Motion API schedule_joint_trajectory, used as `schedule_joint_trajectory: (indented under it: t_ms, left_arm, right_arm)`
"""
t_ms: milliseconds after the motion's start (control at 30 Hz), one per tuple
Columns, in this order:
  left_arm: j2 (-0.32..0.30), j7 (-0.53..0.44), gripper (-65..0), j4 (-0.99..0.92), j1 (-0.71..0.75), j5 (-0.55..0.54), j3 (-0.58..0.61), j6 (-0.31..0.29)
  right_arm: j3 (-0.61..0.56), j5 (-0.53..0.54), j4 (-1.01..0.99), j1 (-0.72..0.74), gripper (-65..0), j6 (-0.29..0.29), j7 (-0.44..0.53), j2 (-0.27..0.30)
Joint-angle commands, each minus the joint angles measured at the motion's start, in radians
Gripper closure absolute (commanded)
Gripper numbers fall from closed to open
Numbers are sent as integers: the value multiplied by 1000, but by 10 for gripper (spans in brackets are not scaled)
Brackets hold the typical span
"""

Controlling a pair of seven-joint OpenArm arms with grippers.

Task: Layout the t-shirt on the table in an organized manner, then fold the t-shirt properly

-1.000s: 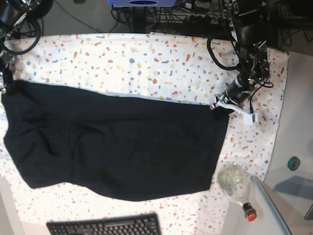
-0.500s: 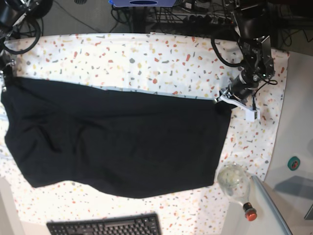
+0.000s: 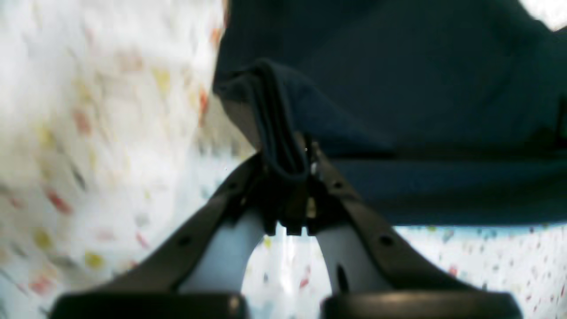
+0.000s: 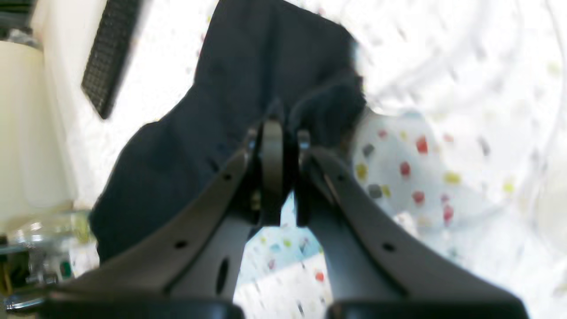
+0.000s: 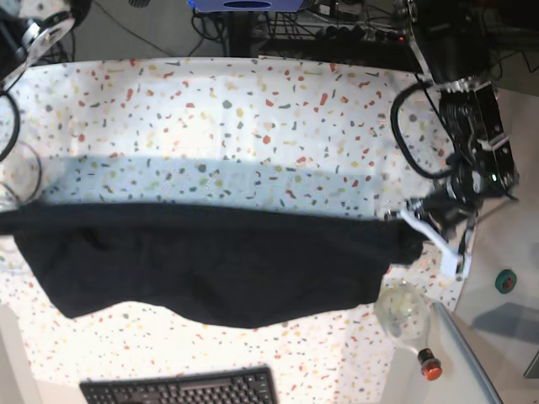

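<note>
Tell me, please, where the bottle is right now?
In the base view, the bottle lies at lower right, just beyond the t-shirt's corner, below the left gripper.

The far half of the bench (image 5: 253,109) lies open, while a keyboard (image 5: 181,389) and glass bottle (image 5: 407,318) crowd its near edge.

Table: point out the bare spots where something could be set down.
The widest bare stretch of the table lies beyond the t-shirt, toward the far edge. A narrower strip runs between shirt and keyboard. The corner by the glass bottle is crowded.
</note>
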Motion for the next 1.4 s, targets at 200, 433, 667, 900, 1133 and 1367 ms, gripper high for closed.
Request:
schedule_joint_trajectory:
  t_ms: [200,433,667,900,1133,1367]
  left_arm:
    - [-29,6,0,-81,-349,1,221,170]
    - [-18,-114,0,-406,-702,0,377,175]
    - [65,-197,0,-638,-1049,-7,373,175]
    - [101,-123,0,-460,-1040,-8,267,175]
    - [95,36,0,-93,-599,0,172,175]
    - [80,30,0,-38,-136,-2,169,175]
  right_arm:
    - [-257,16,-169,291,0,-74,80,175]
    - [-515,17,-494,606,0,-76,264,298]
    - [-625,22,-543,931,0,-76,288,401]
    - [-550,26,-379,1014,0,-71,84,445]
    - [-187,85,-54,440,0,-71,-75,350]
    - [-131,166,-119,-85,0,-11,150,127]
